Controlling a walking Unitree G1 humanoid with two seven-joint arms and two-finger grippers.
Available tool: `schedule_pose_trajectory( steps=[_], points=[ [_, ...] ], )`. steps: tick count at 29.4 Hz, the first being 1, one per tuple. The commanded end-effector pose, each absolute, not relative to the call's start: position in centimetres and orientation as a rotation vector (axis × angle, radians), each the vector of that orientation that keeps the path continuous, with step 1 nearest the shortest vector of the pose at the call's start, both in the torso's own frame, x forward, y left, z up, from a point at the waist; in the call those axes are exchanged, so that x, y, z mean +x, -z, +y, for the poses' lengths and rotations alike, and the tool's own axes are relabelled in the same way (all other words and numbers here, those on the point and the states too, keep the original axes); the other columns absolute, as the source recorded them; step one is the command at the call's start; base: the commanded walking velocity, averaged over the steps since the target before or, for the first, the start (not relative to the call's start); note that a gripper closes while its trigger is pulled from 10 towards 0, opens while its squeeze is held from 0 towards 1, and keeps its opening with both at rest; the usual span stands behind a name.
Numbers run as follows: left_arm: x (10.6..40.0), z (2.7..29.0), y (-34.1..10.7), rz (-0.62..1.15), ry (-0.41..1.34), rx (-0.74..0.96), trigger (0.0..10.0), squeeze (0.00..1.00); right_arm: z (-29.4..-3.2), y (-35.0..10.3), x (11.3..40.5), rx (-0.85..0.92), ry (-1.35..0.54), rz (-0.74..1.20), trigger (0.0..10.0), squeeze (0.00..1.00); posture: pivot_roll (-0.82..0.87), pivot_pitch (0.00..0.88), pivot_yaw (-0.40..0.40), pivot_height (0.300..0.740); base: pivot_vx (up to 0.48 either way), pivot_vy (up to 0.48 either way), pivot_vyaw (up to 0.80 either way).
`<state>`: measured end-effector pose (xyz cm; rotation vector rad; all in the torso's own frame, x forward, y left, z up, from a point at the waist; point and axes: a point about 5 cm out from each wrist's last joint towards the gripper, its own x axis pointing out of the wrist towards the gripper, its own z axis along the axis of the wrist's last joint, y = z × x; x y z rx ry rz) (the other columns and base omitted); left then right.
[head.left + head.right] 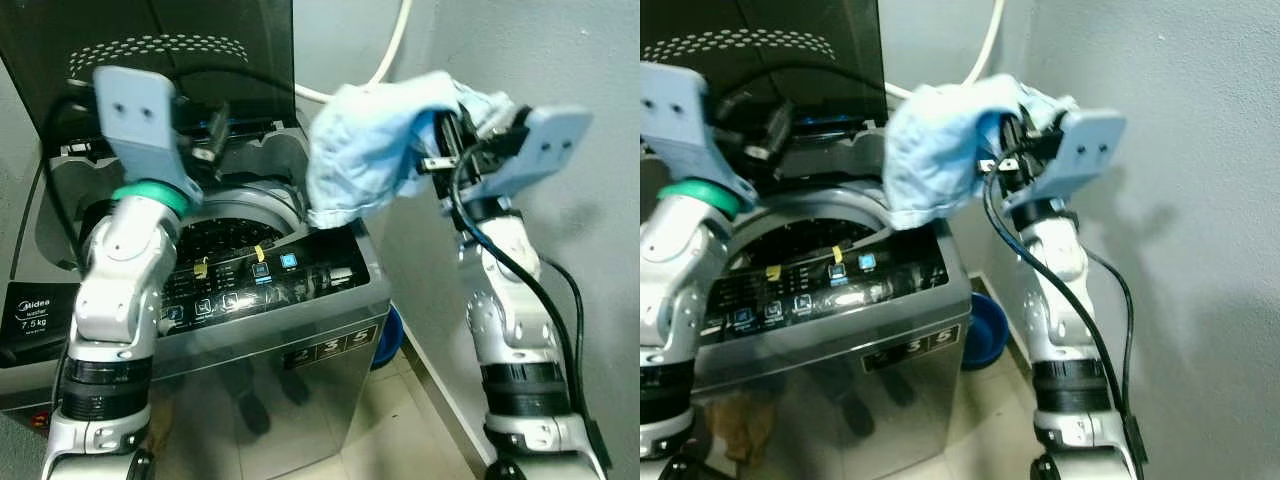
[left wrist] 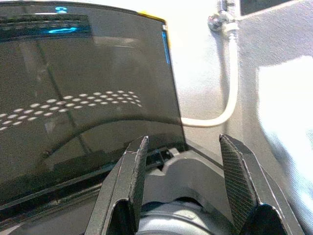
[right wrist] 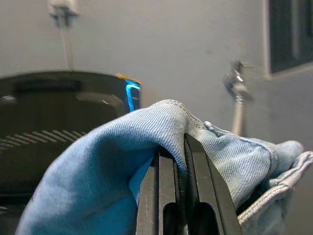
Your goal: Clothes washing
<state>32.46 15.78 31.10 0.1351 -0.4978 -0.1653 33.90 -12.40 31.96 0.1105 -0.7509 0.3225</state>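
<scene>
Item 1, washer: a top-loading machine in grey steel, standing before us against a grey wall. We note its dark lid raised upright at the back, a dotted white pattern printed across it. The drum is open below. The front control panel carries lit blue icons and two small yellow stickers.

Item 2, garment: a light blue denim-like cloth, held in the air beside the washer's right rear corner, its lower edge hanging just over the rim. It is not in the drum.

Item 3, right end effector: raised at the right of the washer. Our right wrist view shows the two black fingers pressed together on a fold of the garment, with cloth bunched over both sides; the head views show these fingers partly behind the cloth.

Item 4, left end effector: lifted above the washer's left rear. Our left wrist view shows its fingers spread apart with nothing between them, pointing toward the lid; from the head views we see mostly the grey wrist housing.

Item 5, hose: white, running from a wall tap down behind the lid.

Item 6, basin: blue, on the floor between washer and wall.
</scene>
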Motion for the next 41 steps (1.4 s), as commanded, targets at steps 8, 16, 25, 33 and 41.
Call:
schedule_pose_trajectory(
  steps=[8, 16, 25, 33, 41],
  points=[
    [27.0, 13.3, -31.7, -0.507, 0.718, 0.198, 10.0, 0.0, -7.9, -38.6, 32.9, 0.184, -0.665, -0.936, 10.0, 0.0, 0.14, 0.001, 0.016, 0.74, 0.0, 0.0, 0.0],
    [28.7, 12.4, -32.0, -0.526, 0.64, 0.21, 10.0, 0.0, -1.2, -37.1, 34.0, 0.136, -0.89, -0.778, 10.0, 0.0, 0.21, 0.047, -0.051, 0.74, 0.0, 0.0, 0.0],
    [29.9, 17.5, -33.1, -0.546, 0.22, 0.233, 10.0, 0.0, 3.0, -32.4, 35.7, 0.041, -0.841, -0.573, 10.0, 0.0, 0.34, 0.114, -0.112, 0.74, 0.0, 0.0, 0.0],
    [25.8, 17.2, -30.3, -0.398, 0.366, 0.262, 10.0, 0.0, 2.3, -32.5, 38.1, 0.119, -0.542, -0.47, 10.0, 0.0, 0.43, 0.127, -0.142, 0.74, 0.0, 0.0, 0.0],
    [23.9, 16.2, -27.6, -0.312, 0.457, 0.236, 10.0, 0.0, -1.9, -33.8, 39.9, 0.146, -0.243, -0.498, 10.0, 0.0, 0.42, 0.101, -0.12, 0.74, 0.0, 0.0, 0.0]
  ],
)
